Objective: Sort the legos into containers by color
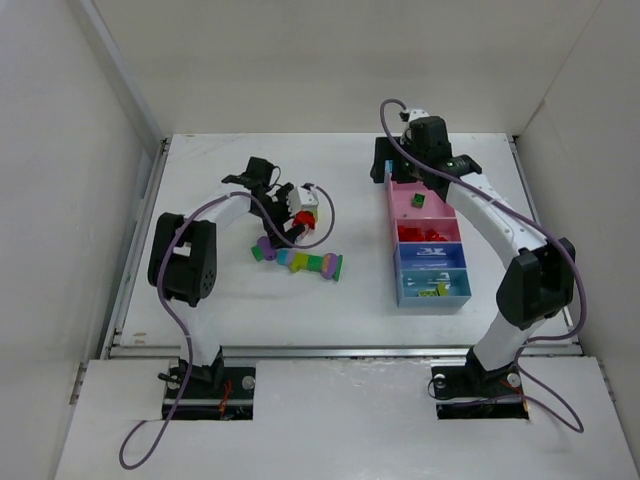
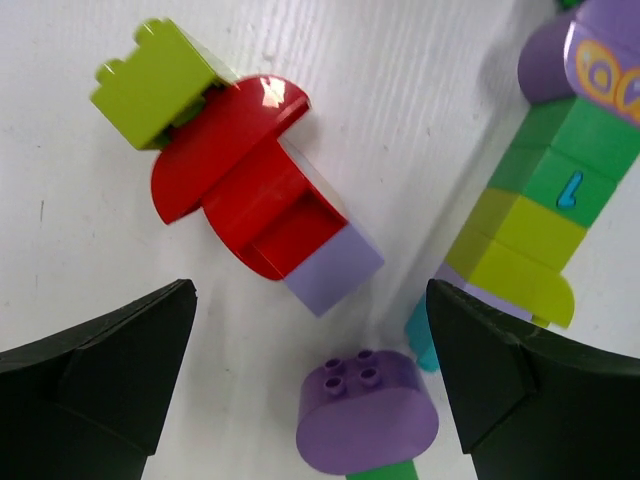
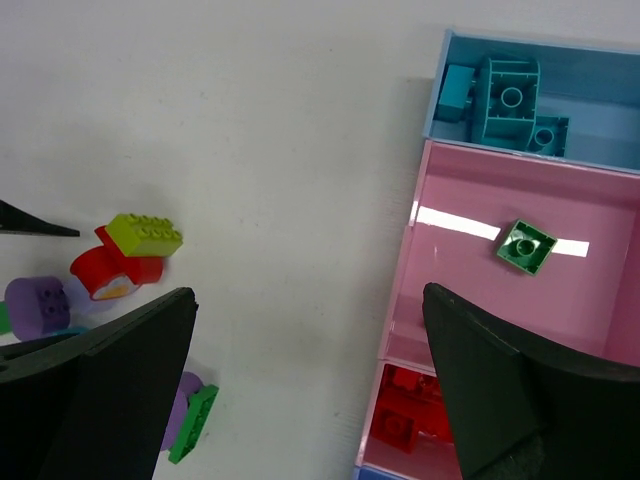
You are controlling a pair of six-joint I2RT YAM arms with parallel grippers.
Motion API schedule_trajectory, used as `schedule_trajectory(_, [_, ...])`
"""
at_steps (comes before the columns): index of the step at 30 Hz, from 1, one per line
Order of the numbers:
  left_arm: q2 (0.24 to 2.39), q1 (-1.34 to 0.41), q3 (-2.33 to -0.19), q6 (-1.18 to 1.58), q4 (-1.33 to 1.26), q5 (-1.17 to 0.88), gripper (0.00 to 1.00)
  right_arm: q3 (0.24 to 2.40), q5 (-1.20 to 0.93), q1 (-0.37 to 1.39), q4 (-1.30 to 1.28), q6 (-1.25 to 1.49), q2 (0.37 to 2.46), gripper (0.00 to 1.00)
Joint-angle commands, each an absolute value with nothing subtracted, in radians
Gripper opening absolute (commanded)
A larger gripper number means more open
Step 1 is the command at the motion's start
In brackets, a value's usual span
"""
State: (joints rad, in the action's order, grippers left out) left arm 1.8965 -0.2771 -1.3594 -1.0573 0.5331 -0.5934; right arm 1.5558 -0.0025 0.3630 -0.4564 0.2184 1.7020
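White walls box in a white table (image 1: 230, 300). On its right side lies the strip of containers (image 1: 391, 222), running away from the arm bases; the right arm's wrist hides the far bin from above. The right wrist camera shows that light-blue bin holding teal bricks (image 3: 505, 95), the pink one next to it a single green brick (image 3: 527, 246), and the following pink one red bricks (image 3: 405, 415). The nearest bin holds yellow-green bricks (image 1: 432, 290).

Loose legos (image 1: 300, 260) lie left of centre, well apart from the strip: a chain of green and yellow-green bricks (image 2: 540, 200), a red rounded piece (image 2: 225, 170) joined to a lime brick (image 2: 155, 85), and a purple rounded brick (image 2: 367, 415).

The left arm bends at the elbow, and the left gripper (image 2: 310, 300) points down over this pile, fingers spread wide and holding nothing. The right arm stretches to the strip's far end. The right gripper (image 3: 310, 292) hangs over bare table just beside the bins, fingers wide apart and empty.
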Motion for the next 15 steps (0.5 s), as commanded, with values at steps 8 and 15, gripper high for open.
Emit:
schedule_trajectory(8, [1.876,-0.374,-1.385,-0.615,0.321,-0.445,1.00,1.581,0.054,0.391,-0.437,0.230,1.683,1.00])
schedule_trajectory(15, [1.959,-0.385,-1.419,-0.531,0.310,-0.409,0.85,1.601,0.089,0.391,-0.472,0.164,1.713,1.00])
